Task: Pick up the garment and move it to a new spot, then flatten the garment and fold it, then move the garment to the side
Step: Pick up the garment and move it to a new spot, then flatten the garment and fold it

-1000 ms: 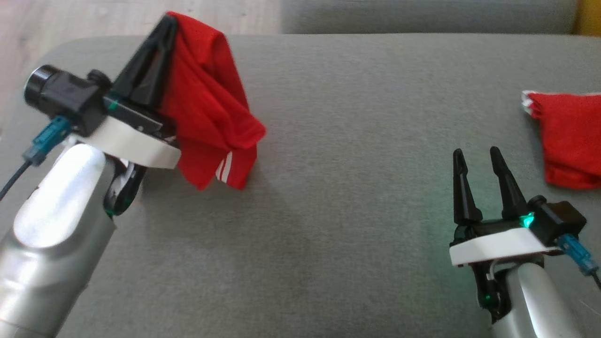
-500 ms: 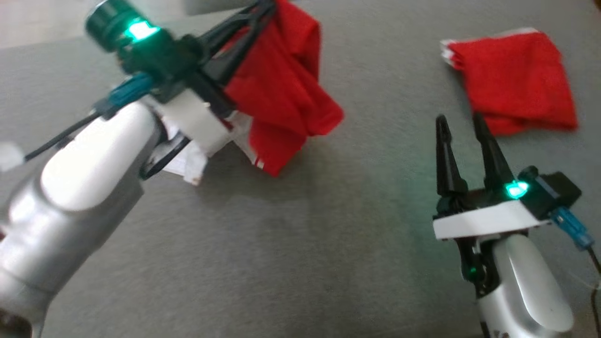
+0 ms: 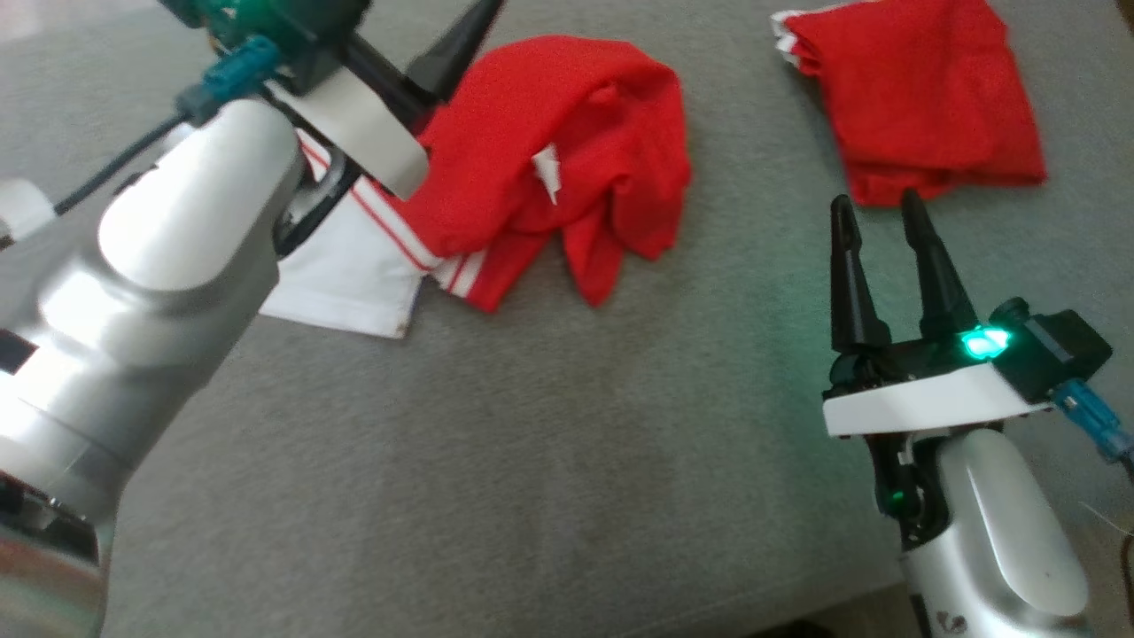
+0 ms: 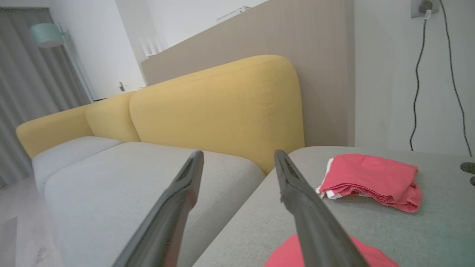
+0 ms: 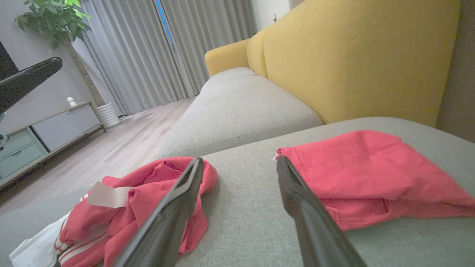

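The garment [image 3: 549, 168], red with a white part and red-white stripes, lies crumpled on the grey cushion [image 3: 532, 461] at the upper left; it also shows as the red heap [image 5: 148, 196] in the right wrist view. My left gripper [image 4: 239, 152] hovers just above and left of it, open, with nothing between its fingers [image 3: 461, 44]. A red edge of the garment [image 4: 289, 256] peeks below them. My right gripper [image 3: 877, 199] stands open at the lower right, apart from the garment, its fingers empty.
A second red cloth [image 3: 921, 97], folded, lies at the cushion's far right, just beyond my right fingertips. A yellow sofa back [image 4: 222, 107] rises behind the cushion. The cushion's front edge runs along the left; wooden floor and a low cabinet [image 5: 44, 129] lie beyond.
My left gripper has opened and let go of the garment, which has dropped from hanging into a heap on the cushion. The head camera has shifted. The right gripper stays open.
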Controlling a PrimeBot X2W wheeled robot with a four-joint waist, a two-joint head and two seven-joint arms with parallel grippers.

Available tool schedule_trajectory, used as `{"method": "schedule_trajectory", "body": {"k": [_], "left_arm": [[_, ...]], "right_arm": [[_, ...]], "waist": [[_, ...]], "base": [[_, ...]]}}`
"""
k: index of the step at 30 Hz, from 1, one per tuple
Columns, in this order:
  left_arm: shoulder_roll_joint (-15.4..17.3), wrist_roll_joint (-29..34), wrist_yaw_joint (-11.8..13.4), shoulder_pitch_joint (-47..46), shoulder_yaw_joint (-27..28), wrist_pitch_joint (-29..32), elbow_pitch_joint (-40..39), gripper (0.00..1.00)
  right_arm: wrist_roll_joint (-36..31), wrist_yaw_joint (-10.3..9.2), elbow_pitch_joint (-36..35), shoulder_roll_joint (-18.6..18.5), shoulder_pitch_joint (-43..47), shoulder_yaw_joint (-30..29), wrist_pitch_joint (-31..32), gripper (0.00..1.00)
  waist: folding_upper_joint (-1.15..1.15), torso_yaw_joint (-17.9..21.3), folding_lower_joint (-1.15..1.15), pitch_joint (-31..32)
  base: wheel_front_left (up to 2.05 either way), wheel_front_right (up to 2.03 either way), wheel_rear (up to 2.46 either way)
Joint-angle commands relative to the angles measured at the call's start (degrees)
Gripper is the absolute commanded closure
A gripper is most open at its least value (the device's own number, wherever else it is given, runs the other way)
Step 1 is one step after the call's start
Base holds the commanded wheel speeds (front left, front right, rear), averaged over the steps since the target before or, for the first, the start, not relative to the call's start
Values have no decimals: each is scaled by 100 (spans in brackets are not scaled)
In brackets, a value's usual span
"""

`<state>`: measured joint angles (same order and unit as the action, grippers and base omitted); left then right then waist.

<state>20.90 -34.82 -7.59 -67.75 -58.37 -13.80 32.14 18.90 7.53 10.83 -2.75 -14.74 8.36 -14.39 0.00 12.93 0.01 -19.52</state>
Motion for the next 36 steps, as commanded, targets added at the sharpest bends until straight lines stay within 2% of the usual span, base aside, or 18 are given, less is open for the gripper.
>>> {"method": "schedule_trajectory", "body": {"k": [1,7,13,18,19,23,28,32,36], "left_arm": [[157,-53,14,-209,362,-72,-42,0],[227,-26,174,393,915,-116,-276,0],[374,112,405,1642,1614,-118,-825,0],[337,159,616,2906,2192,-118,-1288,0],[337,159,616,2906,2192,-118,-1288,0],[107,215,802,3912,2674,-119,-1622,0],[-364,475,1071,4941,3425,-119,-1945,0],[-734,835,964,5377,3885,-119,-2167,0],[-1080,1193,646,5560,4275,-119,-2245,0]], "right_arm": [[-93,-4,-189,-13,-121,53,-61,0],[-423,-4,-140,-13,-6,-204,-61,0],[-738,-4,-15,-13,243,-386,-61,0],[-845,-4,108,-13,492,-355,-61,0],[-845,-4,108,-13,492,-355,-61,0],[-846,-4,177,-13,690,-286,-61,0],[-818,-4,224,-13,830,-200,-61,0],[-857,-4,219,-13,827,-165,-61,0],[-1059,-4,184,-13,676,-82,-61,0]], "waist": [[0,-239,-1,137],[0,-915,-1,486],[0,-1567,-1,948],[0,-1909,-1,1274],[0,-1909,-1,1274],[0,-2077,-1,1463],[0,-2141,-1,1585],[0,-2169,-1,1580],[0,-2220,-1,1493]], "base": [[0,0,0],[0,0,0],[0,0,0],[0,0,0],[0,0,0],[0,0,0],[0,0,0],[0,0,0],[0,0,0]]}}
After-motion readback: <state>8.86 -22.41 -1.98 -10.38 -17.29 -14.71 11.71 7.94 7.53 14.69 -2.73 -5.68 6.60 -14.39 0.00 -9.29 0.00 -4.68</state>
